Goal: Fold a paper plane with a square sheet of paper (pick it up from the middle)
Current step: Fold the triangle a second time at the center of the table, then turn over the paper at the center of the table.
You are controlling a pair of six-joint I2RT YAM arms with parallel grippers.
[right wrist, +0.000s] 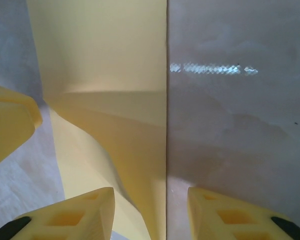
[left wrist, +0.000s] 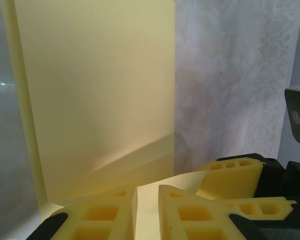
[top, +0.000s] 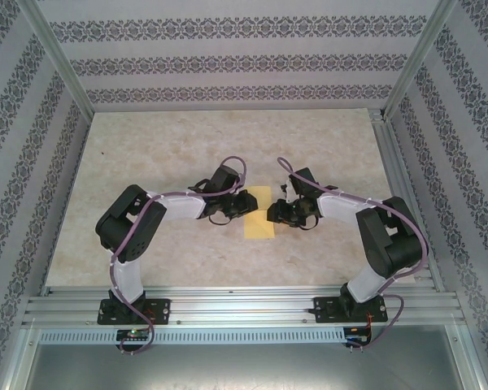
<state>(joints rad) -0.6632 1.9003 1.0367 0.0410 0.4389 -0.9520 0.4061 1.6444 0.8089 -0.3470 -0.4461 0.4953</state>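
Note:
The pale-yellow sheet of paper [top: 259,214] lies on the table as a narrow rectangle between my two grippers. Along its left side in the left wrist view, the paper [left wrist: 100,90] shows a second layer. One near corner curls up off the table. That raised flap runs into the narrow gap between the fingers of my left gripper [left wrist: 146,192], which stand slightly apart. My right gripper [right wrist: 150,194] is open and straddles the straight edge of the paper [right wrist: 110,60], one finger over paper and one over bare table. In the top view the left gripper [top: 242,203] and right gripper [top: 273,214] nearly meet over the sheet.
The beige marbled tabletop [top: 163,146] stretches around the paper. Patterned walls [top: 228,57] and aluminium rails [top: 244,307] enclose it. The right gripper's yellow fingers [left wrist: 232,176] sit very close beside my left one.

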